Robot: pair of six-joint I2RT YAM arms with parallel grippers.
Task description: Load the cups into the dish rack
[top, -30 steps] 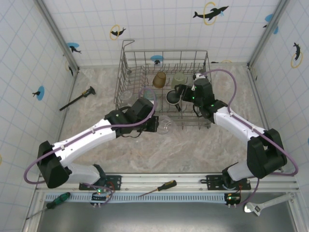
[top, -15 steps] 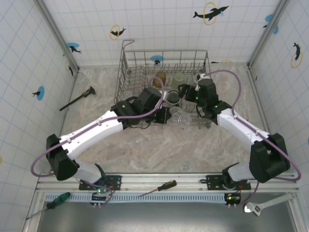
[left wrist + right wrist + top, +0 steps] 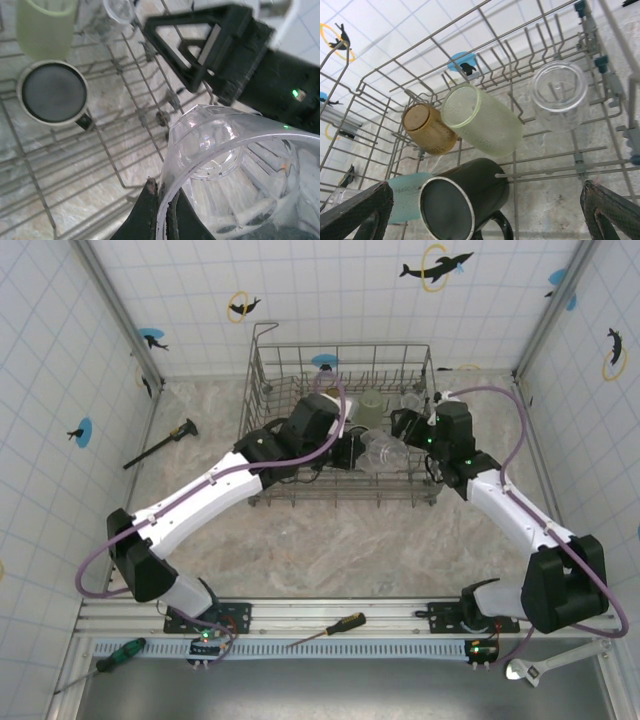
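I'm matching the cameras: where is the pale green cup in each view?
Top external: pale green cup in the far half of the dish rack, centre.
Left wrist: cup in top left corner.
Right wrist: cup at centre.
Shared landmark: dark mug beside it in both wrist views.

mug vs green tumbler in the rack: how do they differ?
The mug is dark and opaque; the green tumbler is pale and translucent. The mug has a handle, the green tumbler none. The tumbler's wall looks textured, the mug's smooth. Both lie tilted in the dish rack.

clear cup cropped, blue cup half hidden
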